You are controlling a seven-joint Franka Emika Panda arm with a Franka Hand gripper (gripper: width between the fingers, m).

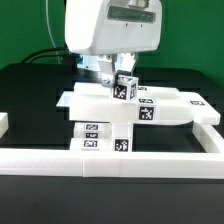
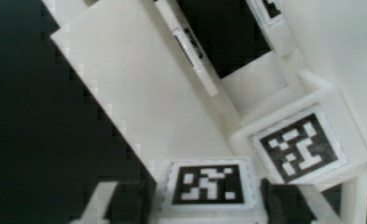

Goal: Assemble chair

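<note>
A black tabletop [image 1: 30, 110] carries white tagged chair pieces [image 1: 160, 100] joined into a standing structure, just behind a low white border wall [image 1: 110, 160] along its front and side edges.

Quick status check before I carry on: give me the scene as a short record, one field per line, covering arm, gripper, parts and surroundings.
arm: white robot arm lowered over the parts at the table's middle
gripper: gripper down at a small tagged block, gripping it
parts: white chair pieces clustered together, several showing square tag markers
front piece: tagged piece against the border wall
wrist view: flat white panel and two tags close below the camera
surface: black table
</note>
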